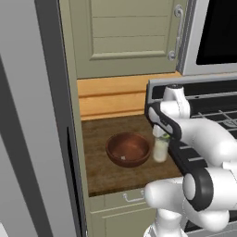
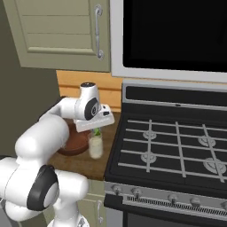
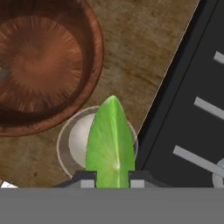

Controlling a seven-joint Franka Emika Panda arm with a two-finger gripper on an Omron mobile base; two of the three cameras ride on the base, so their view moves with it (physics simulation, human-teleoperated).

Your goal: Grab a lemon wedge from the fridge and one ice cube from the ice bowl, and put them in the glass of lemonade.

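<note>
Wood-grained brown surface [image 1: 99, 169] runs between a tall grey fridge [image 1: 28, 115] side and a black stove [image 2: 177, 146], with beige panelled cabinets [image 1: 125, 32] above; on it stands the glass of lemonade [image 1: 160, 149], pale cream liquid inside, just beside the stove's edge. Directly over the glass hangs the pincer [image 3: 112, 183], its two dark tips pressed onto a bright green wedge [image 3: 110, 144]; the wedge points away from the hand and, in the hand view, covers much of the glass mouth. From the right base view the green piece shows just above the glass rim, under the white hand; whether it touches the liquid cannot be told. Just beside the glass, toward the fridge, sits the ice bowl [image 1: 128, 149], round, reddish-brown and shallow, its rim close to the glass; a tiny pale ice cube [image 1: 123, 158] lies on its floor. Behind these a strip of lighter orange wood backs the surface; a cabinet handle [image 2: 98, 33] hangs above, and the dark microwave [image 2: 173, 35] sits over the stove.
</note>
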